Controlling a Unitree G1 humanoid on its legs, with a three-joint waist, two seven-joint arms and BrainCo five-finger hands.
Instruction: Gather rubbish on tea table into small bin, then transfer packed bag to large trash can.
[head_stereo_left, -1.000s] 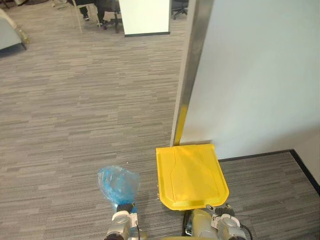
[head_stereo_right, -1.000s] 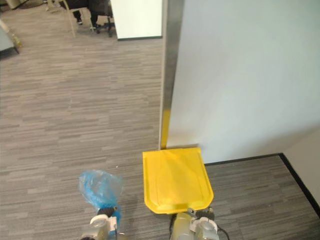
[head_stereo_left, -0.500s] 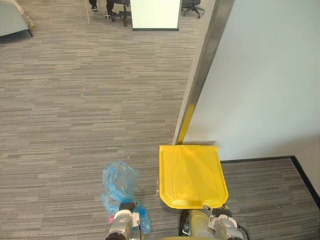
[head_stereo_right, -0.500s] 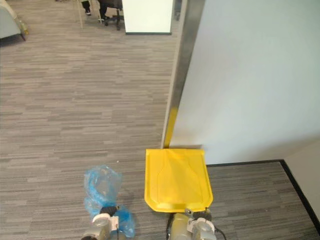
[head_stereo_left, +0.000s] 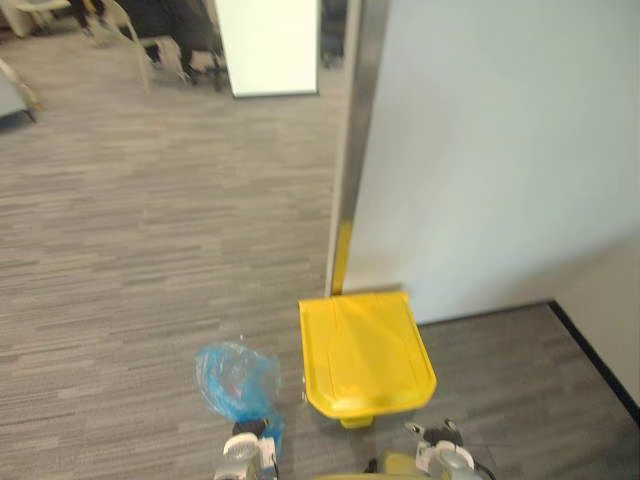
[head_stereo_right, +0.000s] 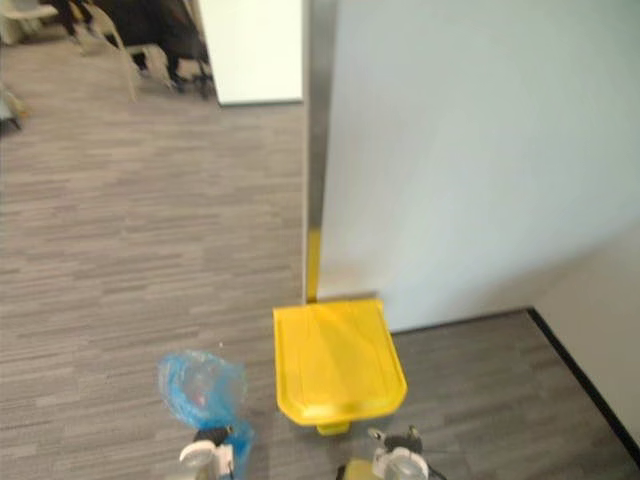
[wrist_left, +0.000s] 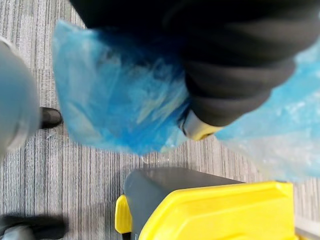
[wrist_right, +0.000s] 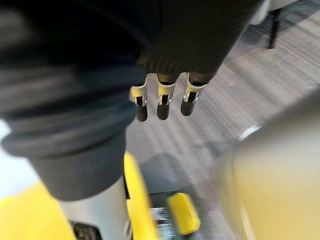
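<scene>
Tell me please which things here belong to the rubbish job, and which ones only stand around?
Belong to the job:
blue bag at the left robot hand
yellow-lidded trash can, lid down
right robot hand, open and empty

Only standing around:
office chairs and white panel, far off
metal post behind the can

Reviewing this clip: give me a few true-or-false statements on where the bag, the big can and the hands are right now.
1. The yellow lid of the large trash can is shut. True.
2. The blue bag lies inside the can. False: it is outside, left of the can, at the left hand.
3. The right hand holds the bag. False: its fingers are straight and hold nothing.
4. The can stands by the white wall. True.
</scene>
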